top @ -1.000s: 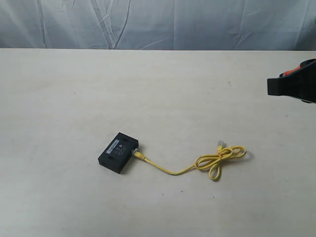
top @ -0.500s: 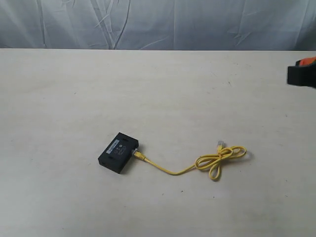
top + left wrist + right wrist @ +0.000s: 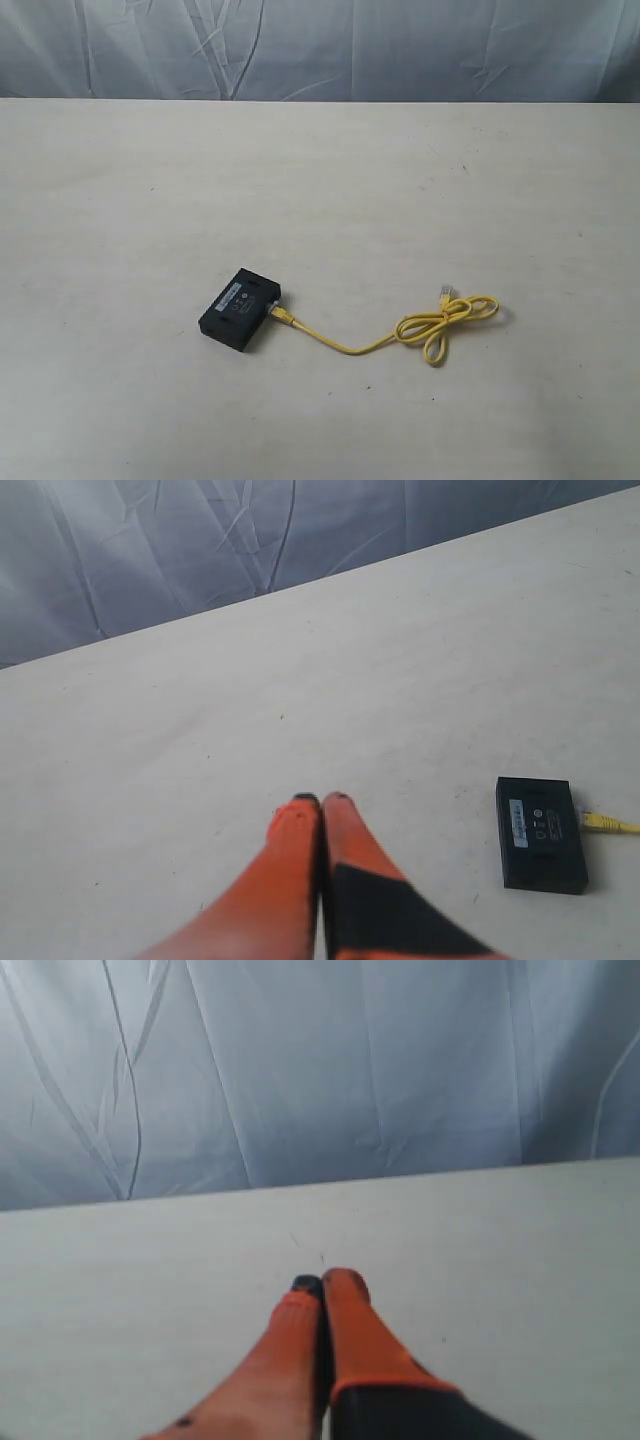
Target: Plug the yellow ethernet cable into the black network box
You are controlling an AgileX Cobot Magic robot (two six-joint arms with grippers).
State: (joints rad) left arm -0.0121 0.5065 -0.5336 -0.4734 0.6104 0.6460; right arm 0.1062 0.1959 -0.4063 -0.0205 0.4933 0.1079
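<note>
The black network box (image 3: 240,309) lies flat on the pale table, left of centre, its label strip facing up. One plug of the yellow ethernet cable (image 3: 345,346) sits at the box's right side; whether it is seated I cannot tell. The cord runs right to a bow-like loop (image 3: 446,322) with the other clear plug (image 3: 445,292) lying free. In the left wrist view the box (image 3: 541,833) and a short yellow cable end (image 3: 605,824) lie off to the side of my left gripper (image 3: 321,800), which is shut and empty. My right gripper (image 3: 325,1282) is shut on nothing above bare table. Neither gripper shows in the exterior view.
A wrinkled pale-blue cloth backdrop (image 3: 320,48) hangs behind the table's far edge (image 3: 320,100). The tabletop (image 3: 150,200) is a plain cream surface with small dark specks.
The right gripper, visible at the right edge of the exterior view a second ago, has drawn away rightward and left that view. Box and cable have not moved.
</note>
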